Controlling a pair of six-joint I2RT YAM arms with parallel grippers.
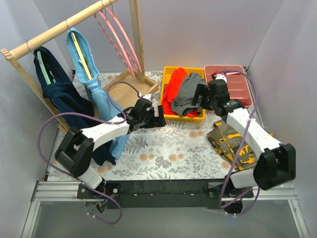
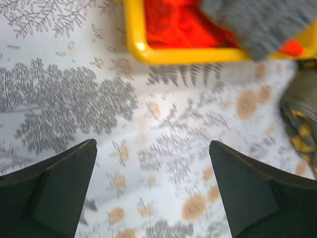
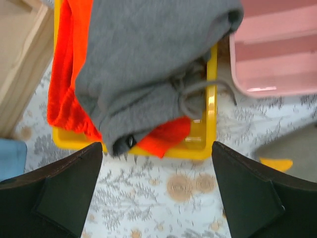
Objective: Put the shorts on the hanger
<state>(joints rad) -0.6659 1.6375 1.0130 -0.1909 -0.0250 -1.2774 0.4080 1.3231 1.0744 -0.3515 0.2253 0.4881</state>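
The dark grey shorts (image 1: 188, 93) lie on top of an orange garment (image 1: 173, 89) in a yellow bin (image 1: 184, 69). They fill the top of the right wrist view (image 3: 148, 64), drawstring hanging over the bin's rim. Two pink hangers (image 1: 115, 39) hang on the wooden rack's rail at the back left. My right gripper (image 1: 200, 96) is open and empty, just above the bin's near edge by the shorts (image 3: 157, 146). My left gripper (image 1: 159, 118) is open and empty over the floral cloth, just left of the bin (image 2: 153, 144). A corner of the shorts shows in the left wrist view (image 2: 262, 22).
Light blue trousers on a yellow hanger (image 1: 86, 69) and a dark navy garment on a pale green hanger (image 1: 57, 87) hang on the rack. The rack's wooden base (image 1: 126, 87) sits left of the bin. A pink tray (image 1: 233, 82) stands at the back right. A camouflage garment (image 1: 233, 141) lies at the right.
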